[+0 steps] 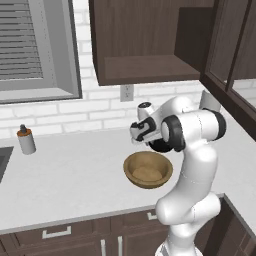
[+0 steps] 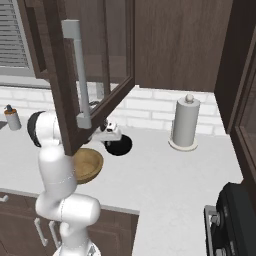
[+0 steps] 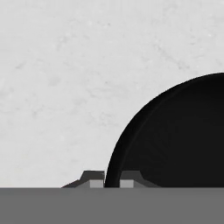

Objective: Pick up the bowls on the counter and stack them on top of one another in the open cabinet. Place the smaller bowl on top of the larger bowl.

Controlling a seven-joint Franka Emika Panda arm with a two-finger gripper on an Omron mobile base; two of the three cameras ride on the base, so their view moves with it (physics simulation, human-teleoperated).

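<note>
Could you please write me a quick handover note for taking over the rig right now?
Gripper: low at the black bowl, one finger each side of its rim in the hand view; whether it has clamped, I cannot tell.
Black bowl: on the counter, beyond the wooden bowl.
Wooden bowl: on the counter near the front edge, untouched.
Open cabinet: nothing on its visible shelf.
Done: neither bowl is placed.
Left: probably the black bowl should go into the wooden one first, then both into the cabinet.

Wooden bowl [image 2: 87, 165] beside black bowl [image 2: 120, 145], hand [image 2: 111, 134] over it
</note>
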